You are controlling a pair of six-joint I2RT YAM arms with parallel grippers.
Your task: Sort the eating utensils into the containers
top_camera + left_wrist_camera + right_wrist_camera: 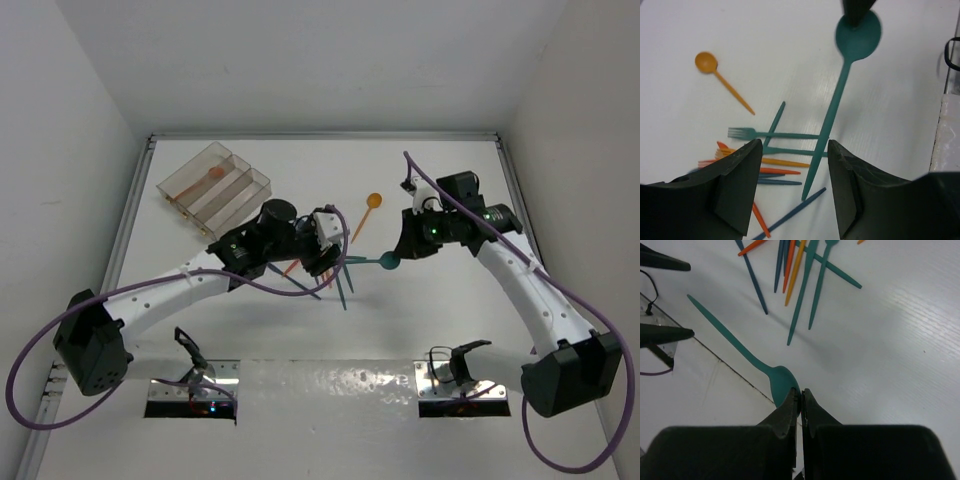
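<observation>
My right gripper [801, 397] is shut on the bowl of a teal spoon [780, 382], holding it off the table [450, 320]. The spoon's handle [832, 115] points toward my left gripper [795, 185], which is open, and the handle's tip lies between its fingers without touching them. Below it lies a pile of orange, teal and dark blue utensils [320, 285], among them a teal fork [740, 133]. One orange spoon [372, 203] lies apart, farther back. The clear three-compartment container [215, 185] stands at the back left with an orange spoon [215, 172] in its back-left compartment.
White walls close in the table on the left, back and right. Two metal plates [190, 395] [465, 392] with clips sit at the near edge. Purple cables loop off both arms.
</observation>
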